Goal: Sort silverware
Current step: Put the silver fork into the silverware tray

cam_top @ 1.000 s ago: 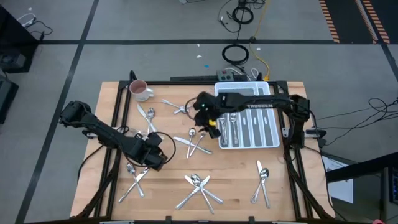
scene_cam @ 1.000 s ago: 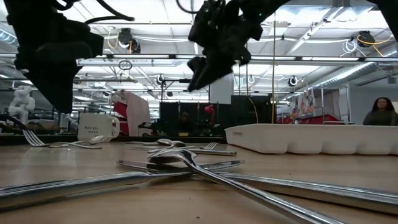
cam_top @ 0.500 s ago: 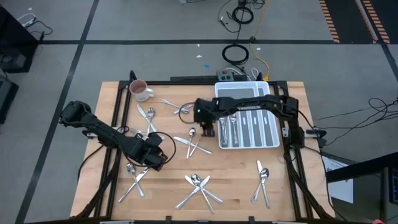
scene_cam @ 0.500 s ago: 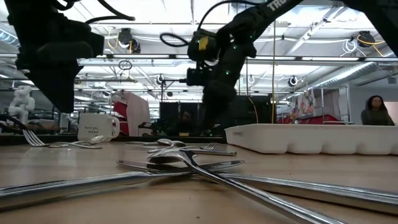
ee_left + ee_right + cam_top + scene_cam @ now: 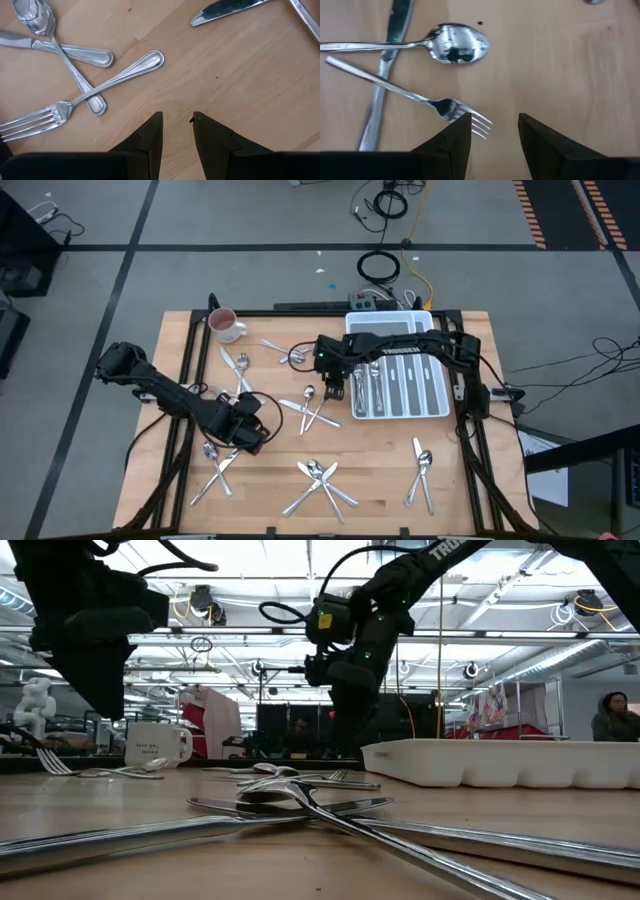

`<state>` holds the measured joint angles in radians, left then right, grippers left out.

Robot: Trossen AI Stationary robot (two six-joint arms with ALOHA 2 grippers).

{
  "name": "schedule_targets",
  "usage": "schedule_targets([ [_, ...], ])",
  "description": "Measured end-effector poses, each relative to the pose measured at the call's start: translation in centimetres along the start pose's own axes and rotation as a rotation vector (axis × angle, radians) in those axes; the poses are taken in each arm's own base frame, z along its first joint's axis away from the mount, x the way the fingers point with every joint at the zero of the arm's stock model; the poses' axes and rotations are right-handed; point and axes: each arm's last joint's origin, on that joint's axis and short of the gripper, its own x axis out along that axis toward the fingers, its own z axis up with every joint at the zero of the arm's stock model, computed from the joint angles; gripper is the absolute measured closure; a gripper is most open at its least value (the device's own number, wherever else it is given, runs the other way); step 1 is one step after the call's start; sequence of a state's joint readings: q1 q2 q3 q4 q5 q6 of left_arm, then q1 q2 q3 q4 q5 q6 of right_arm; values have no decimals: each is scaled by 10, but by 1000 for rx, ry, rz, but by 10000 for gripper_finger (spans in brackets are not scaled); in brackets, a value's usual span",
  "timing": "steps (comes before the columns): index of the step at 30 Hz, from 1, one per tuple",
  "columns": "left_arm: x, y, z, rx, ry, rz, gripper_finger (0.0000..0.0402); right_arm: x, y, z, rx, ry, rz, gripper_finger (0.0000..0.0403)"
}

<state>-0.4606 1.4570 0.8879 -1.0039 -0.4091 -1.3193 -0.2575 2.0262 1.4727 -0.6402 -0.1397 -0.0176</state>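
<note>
The right gripper (image 5: 494, 131) hangs low over the bare wood just off the white tray's (image 5: 437, 406) left edge, fingers parted and holding nothing. Right ahead of its fingertips lies a fork (image 5: 415, 100), tines pointing toward the gripper, its handle crossing a knife (image 5: 385, 70) with a spoon (image 5: 454, 44) beside them. That crossing is the risk as I read it: come down on the tines and the fork could drag the knife along, or the fingers could nip two pieces at once. A thin flat fork on wood could also slip out from between the pads if they close too high.

The left gripper (image 5: 176, 125) waits well to the left of the tray, nearer the front of the table, fingers apart and empty, over another little heap: a fork (image 5: 75, 105), a spoon (image 5: 50, 45) and a knife (image 5: 55, 45) stacked across one another.

Now the tray: its long slots already hold several pieces of silverware (image 5: 400, 385) lying lengthwise; which kind sits in which slot I can't tell. The white mug (image 5: 224, 326) stands far to the tray's left at the back; its contents can't be made out. More clusters (image 5: 420, 470) lie scattered in front of the tray and off to its left (image 5: 318, 478).
</note>
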Motion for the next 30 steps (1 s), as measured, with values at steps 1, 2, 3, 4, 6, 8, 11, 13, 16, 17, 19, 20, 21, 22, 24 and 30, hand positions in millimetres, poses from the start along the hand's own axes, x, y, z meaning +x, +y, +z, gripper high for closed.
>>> schedule_targets([
  [1,0,0,0,0,0,0,288,0,-1,0,5,-1,-2,248],
  [2,0,0,0,0,0,0,288,0,-1,0,8,-1,-4,248],
  [3,0,0,0,0,0,0,288,1,-2,0,10,2,-5,248],
  [4,0,0,0,0,0,0,288,3,-2,-1,11,7,-8,248],
  [6,0,0,0,0,0,0,288,8,-2,-2,15,23,-6,248],
  [8,0,0,0,0,0,0,288,14,-2,-3,17,37,9,248],
  [11,0,0,0,0,0,0,288,23,0,-5,14,57,43,248],
  [13,0,0,0,0,0,1,288,28,1,-7,10,73,48,248],
  [16,0,0,0,2,-1,2,288,31,1,-8,10,85,51,256],
  [17,0,0,0,2,-2,2,288,32,1,-8,8,87,53,266],
  [19,0,0,0,3,-7,5,288,32,1,-8,-11,87,52,296],
  [20,0,0,0,4,-13,7,288,31,1,-8,-24,86,52,315],
  [21,0,0,0,4,-17,7,288,31,1,-8,-37,86,55,339],
  [22,0,1,1,5,-21,9,288,31,1,-8,-45,84,59,364],
  [24,0,1,1,5,-29,10,288,31,2,-7,-52,79,65,390],
  [30,0,0,1,26,-40,12,288,24,3,-8,-67,90,66,401],
])
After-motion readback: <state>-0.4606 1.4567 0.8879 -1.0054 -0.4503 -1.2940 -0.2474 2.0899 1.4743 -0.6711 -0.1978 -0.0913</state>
